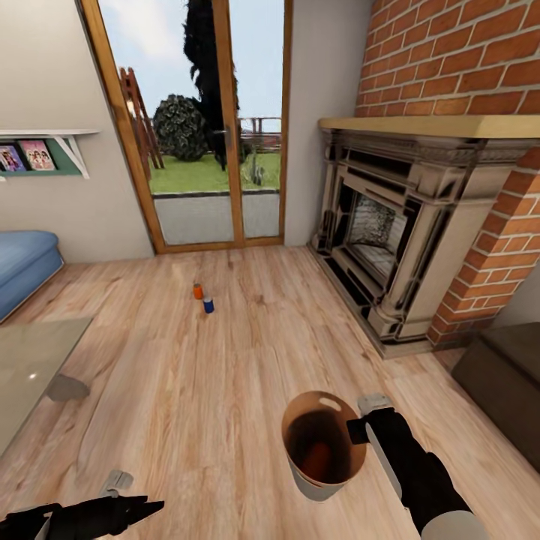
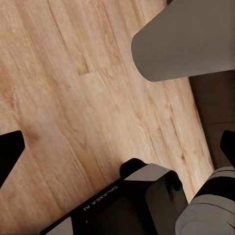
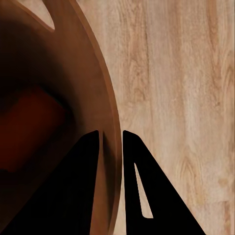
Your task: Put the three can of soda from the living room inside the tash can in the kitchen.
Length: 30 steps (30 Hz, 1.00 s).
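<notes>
Head view shows the living room with its wood floor (image 1: 225,360), the glass doors (image 1: 202,127) and a brick fireplace (image 1: 390,247). Two cans stand close together on the floor near the doors: an orange-red can (image 1: 198,291) and a dark blue can (image 1: 208,304) just beside it. They are well apart from the robot.

The right hand (image 1: 358,429) holds the tash can (image 1: 324,444) by its rim. In the right wrist view, one finger (image 3: 85,186) is inside the wall and the other is outside, pinching the thin rim between them. Something orange-red lies at the bottom of the bin (image 1: 321,454); it may be the third can, but it is too blurry to be sure.

The left hand (image 1: 120,514) hangs low by the floor, holding nothing. Its fingers look spread apart.

The cans are probably light, hard and smooth, so they could slip or tip over. It would be best to pinch one around its middle, from the side. The bin looks stiff and light, but it could swing on that rim hold.
</notes>
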Tool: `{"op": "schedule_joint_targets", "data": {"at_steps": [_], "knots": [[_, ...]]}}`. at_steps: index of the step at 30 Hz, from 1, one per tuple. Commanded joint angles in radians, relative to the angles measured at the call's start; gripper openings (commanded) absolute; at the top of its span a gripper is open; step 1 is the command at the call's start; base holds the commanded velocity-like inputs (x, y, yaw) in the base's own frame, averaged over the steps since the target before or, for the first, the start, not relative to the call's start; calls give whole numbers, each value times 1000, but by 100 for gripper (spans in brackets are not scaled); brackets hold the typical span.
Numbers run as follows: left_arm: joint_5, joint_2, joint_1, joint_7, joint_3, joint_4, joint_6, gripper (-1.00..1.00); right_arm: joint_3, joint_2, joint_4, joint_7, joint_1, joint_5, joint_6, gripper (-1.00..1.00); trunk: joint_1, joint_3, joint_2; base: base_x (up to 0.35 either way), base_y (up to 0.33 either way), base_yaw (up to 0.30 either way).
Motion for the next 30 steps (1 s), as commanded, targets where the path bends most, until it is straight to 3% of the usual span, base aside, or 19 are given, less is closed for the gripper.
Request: {"op": "schedule_joint_targets", "data": {"at_steps": [1, 30], "knots": [[0, 0, 0, 0, 0, 0, 0, 100, 0, 0, 0, 5, 0, -13, -1, -100, 0, 0, 0, 348, 14, 0], [1, 0, 0, 0, 0, 0, -1, 100, 0, 0, 0, 5, 0, -13, -2, -100, 0, -2, 0, 334, 105, 41]]}}
